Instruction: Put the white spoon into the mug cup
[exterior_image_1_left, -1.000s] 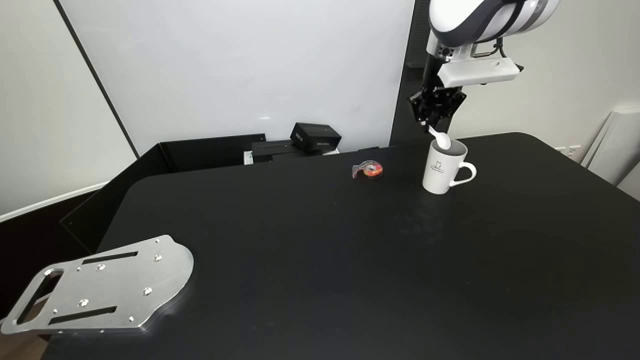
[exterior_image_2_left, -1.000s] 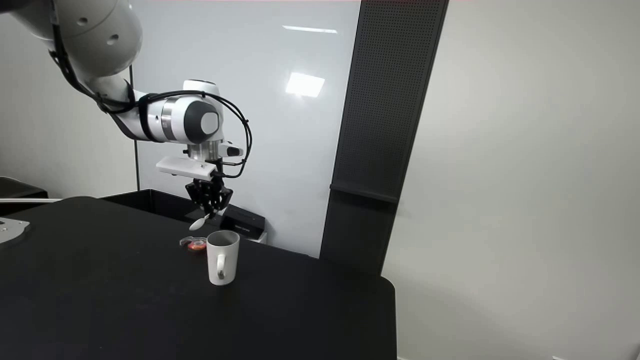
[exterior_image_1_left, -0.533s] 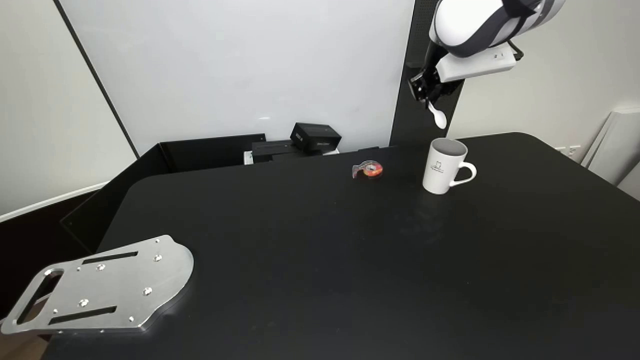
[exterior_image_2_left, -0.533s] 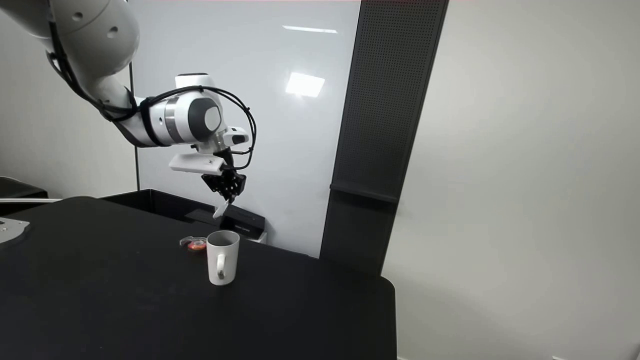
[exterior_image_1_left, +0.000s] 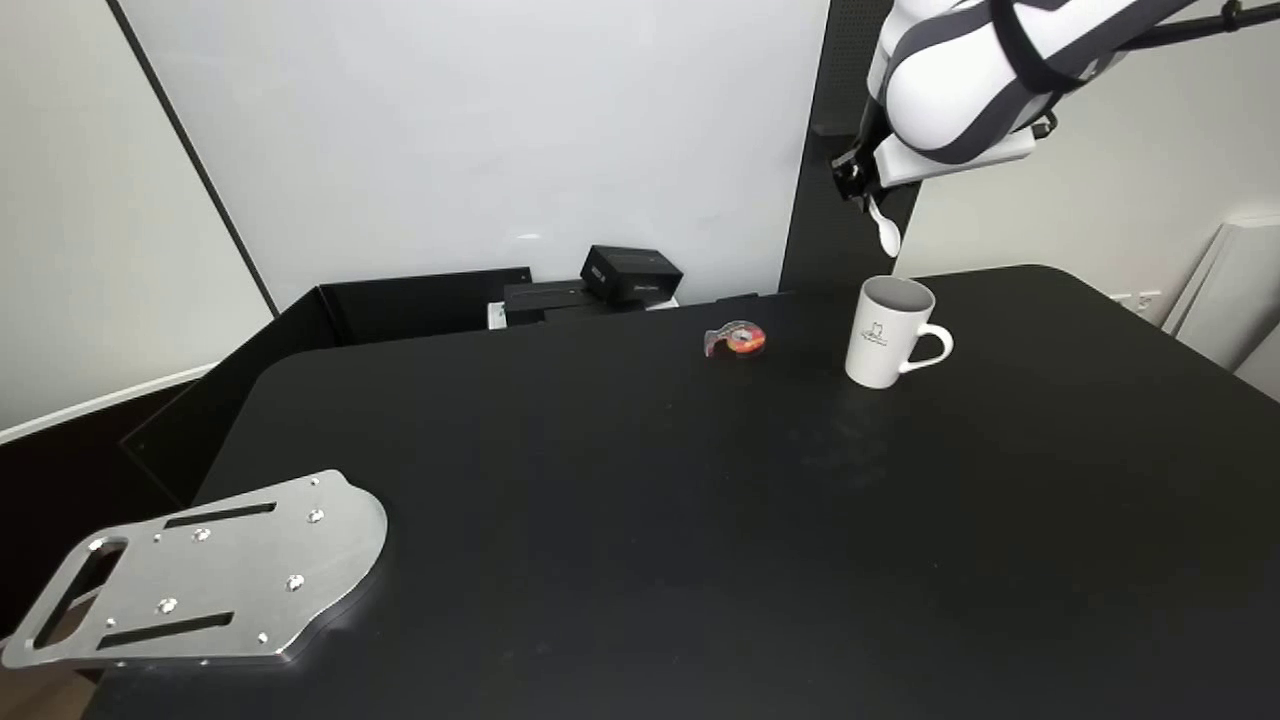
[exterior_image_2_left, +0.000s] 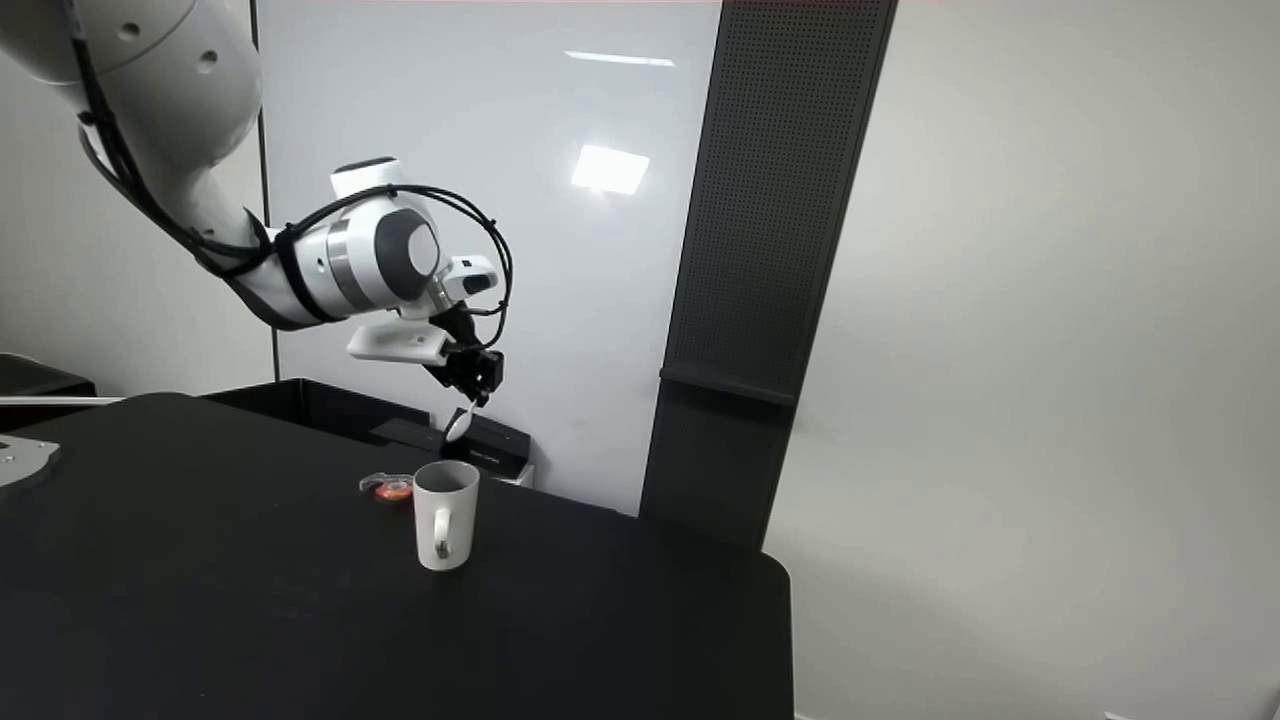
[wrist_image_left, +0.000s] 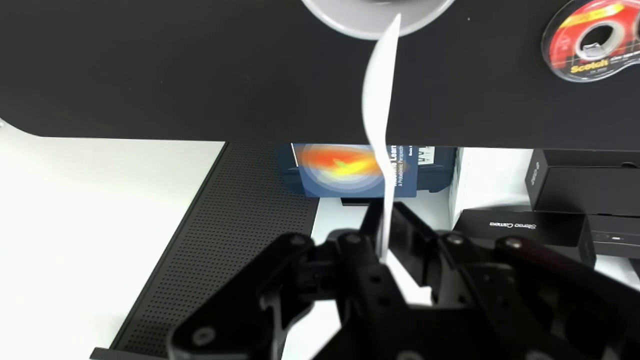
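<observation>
The gripper (wrist_image_left: 385, 230), fingers clenched, grasps the white spoon (wrist_image_left: 378, 90) by its handle, bowl slanting down outside the mug cup (exterior_image_1_left: 882, 340), which stands upright near the far edge of the worktop (exterior_image_1_left: 600, 500) in both exterior views
</observation>
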